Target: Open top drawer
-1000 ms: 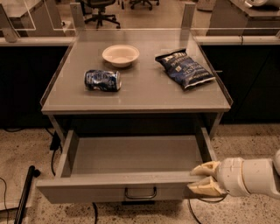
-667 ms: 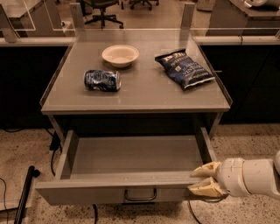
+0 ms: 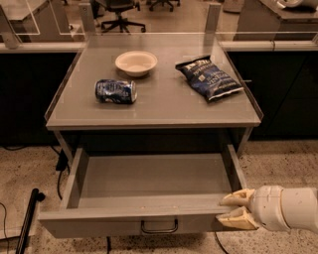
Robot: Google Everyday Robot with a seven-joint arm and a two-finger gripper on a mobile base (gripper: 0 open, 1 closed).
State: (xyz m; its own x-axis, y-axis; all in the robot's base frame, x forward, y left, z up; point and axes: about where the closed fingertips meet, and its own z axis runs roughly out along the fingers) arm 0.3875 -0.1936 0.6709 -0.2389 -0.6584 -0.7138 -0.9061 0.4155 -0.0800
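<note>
**Top drawer is open, gripper at its right end**

I see the top drawer [image 3: 99,225] wide open. It sticks far out from under the front edge of the desk [image 3: 164,106], toward me. The inside is plain grey and I see nothing in it. A small dark loop handle [image 3: 159,227] sits in the middle of the drawer's front.

The gripper [image 3: 229,209] is low down, below the front right corner of the desk. It is right at the right end of the drawer's front and comes in from the right side. It is grasping the drawer. Its white arm [image 3: 285,208] runs off the right side of the view.

Three things lie on the desk top. A pale bowl [image 3: 136,62] stands upright near the back edge, a bit left of the middle. A blue soda can [image 3: 115,91] lies on its side in front of the bowl, closer to the left edge. A dark blue chip bag [image 3: 208,78] lies flat near the right edge, toward the back right corner. The three are apart from each other.

An office chair [image 3: 119,15] stands on the floor past the back edge.
</note>
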